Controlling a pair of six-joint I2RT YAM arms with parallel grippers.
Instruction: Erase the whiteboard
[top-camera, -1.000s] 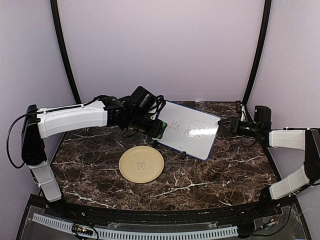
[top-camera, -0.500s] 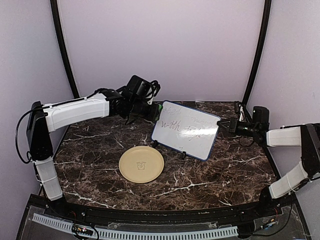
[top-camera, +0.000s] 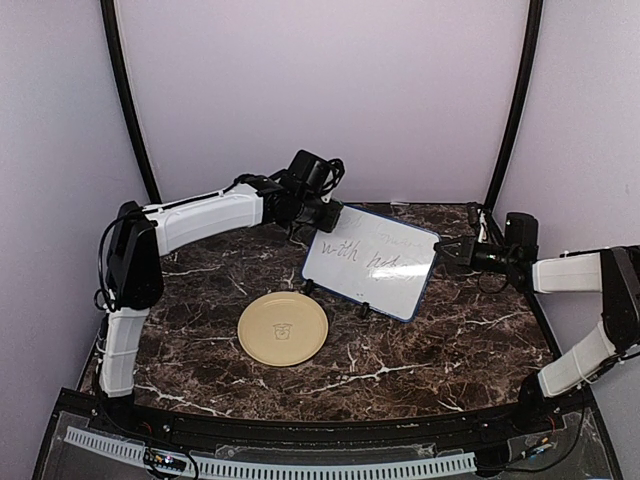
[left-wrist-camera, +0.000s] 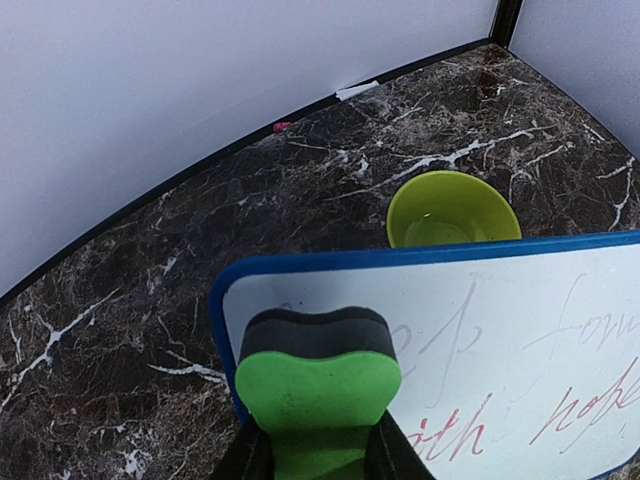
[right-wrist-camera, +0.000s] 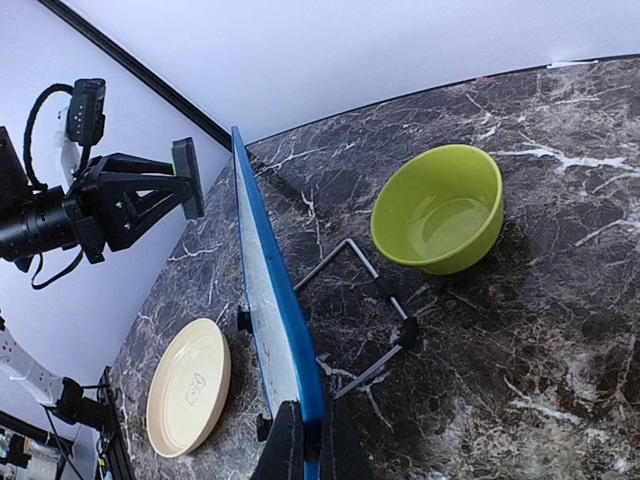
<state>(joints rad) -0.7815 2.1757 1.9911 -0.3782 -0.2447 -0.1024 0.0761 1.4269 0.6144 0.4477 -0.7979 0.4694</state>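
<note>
From above, the whiteboard (top-camera: 370, 262) is standing tilted back on the counter (top-camera: 450, 350), behind a plate (top-camera: 283, 328) that is showing a small emblem, too small to read. Cursive on the board is reading "with ho…".

At the left wrist, the left jaws are grasping a green eraser (left-wrist-camera: 318, 385) at the board's top left corner; contact is unclear. Red "hope" is showing, and the fainter line above is illegible. A bowl (left-wrist-camera: 453, 208) is sitting behind the board.

At the right wrist, the right jaws are clenching the board's blue frame.

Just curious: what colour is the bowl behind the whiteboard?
The bowl is lime green, clearest in the right wrist view.
</note>
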